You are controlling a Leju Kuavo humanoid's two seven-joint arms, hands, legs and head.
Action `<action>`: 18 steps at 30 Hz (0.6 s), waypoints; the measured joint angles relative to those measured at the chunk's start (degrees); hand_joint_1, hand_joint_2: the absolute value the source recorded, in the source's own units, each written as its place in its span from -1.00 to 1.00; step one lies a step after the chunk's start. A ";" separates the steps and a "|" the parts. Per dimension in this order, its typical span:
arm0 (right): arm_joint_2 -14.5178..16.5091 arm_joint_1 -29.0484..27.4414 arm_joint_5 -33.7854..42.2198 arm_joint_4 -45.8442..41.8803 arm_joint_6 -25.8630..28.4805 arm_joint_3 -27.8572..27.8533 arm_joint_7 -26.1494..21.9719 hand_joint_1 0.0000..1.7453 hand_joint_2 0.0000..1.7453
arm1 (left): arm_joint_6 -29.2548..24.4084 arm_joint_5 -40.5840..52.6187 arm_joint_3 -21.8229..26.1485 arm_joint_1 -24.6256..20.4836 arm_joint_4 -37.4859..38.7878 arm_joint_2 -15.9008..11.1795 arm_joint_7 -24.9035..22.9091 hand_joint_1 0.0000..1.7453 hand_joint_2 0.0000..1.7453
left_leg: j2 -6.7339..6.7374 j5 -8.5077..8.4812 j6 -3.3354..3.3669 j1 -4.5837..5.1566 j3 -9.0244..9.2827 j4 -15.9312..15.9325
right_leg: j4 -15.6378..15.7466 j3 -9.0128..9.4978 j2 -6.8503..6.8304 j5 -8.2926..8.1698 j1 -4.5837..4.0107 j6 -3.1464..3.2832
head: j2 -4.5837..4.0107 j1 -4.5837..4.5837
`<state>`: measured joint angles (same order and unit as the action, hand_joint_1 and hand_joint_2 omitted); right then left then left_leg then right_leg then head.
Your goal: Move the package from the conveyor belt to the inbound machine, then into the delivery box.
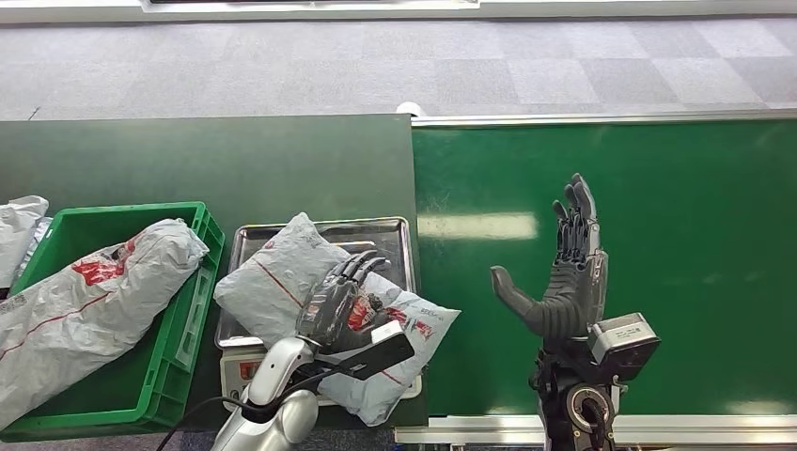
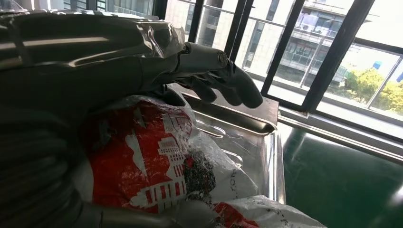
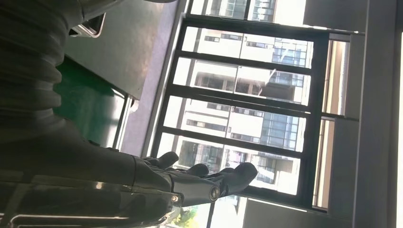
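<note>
Head view: the left hand [image 1: 340, 299] rests fingers-forward on the grey package [image 1: 320, 305] lying on the steel scale tray [image 1: 376, 233] — whether it grips, I cannot tell. The right hand [image 1: 564, 268] stands empty, fingers straight, above the green conveyor belt [image 1: 677, 244]. Left wrist view: red print, thumb against the bag. Right wrist view: windows beyond extended fingers [image 3: 223, 178].

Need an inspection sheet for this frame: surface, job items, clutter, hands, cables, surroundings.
Surface: green conveyor belt bare; dark table beside it.
Job's things: white package lying on the metal tray of the inbound machine; green box holds another bag.
Clutter: more white bags at the far left edge.
Hands: left hand rests on the package, grasp not confirmed; right hand raised over the belt, fingers apart, holding nothing.
Cables: black cable by the left arm.
Surroundings: grey carpet tiles; windows with buildings outside.
</note>
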<state>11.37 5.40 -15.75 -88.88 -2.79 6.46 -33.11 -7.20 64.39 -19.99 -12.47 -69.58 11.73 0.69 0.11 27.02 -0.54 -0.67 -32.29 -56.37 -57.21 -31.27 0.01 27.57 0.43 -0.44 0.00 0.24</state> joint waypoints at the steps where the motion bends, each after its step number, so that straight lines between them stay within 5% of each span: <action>1: 0.01 -0.08 0.02 -0.05 0.00 -0.04 -0.01 -1.00 1.00 | 0.13 0.00 -0.02 -0.13 0.35 0.01 0.01 0.59 1.00 | 0.00 0.00 0.00 0.00 0.03 0.00 | 0.00 0.02 0.00 0.00 0.00 0.00 | 0.00 0.00; 18: 0.17 -0.76 0.13 -0.61 0.00 -0.79 -0.03 -1.00 1.00 | 0.66 0.00 -0.13 -2.42 4.30 0.46 0.10 0.65 1.00 | 0.00 0.00 0.00 0.00 0.22 0.01 | 0.00 0.21 0.00 0.00 0.00 0.00 | 0.00 -0.01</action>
<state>11.55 4.64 -15.63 -89.48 -2.79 5.67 -33.14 -6.54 64.39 -20.12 -14.90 -65.28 12.19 0.79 0.11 27.02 -0.54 -0.67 -32.07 -56.36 -57.22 -31.06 0.01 27.57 0.43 -0.44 0.00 0.23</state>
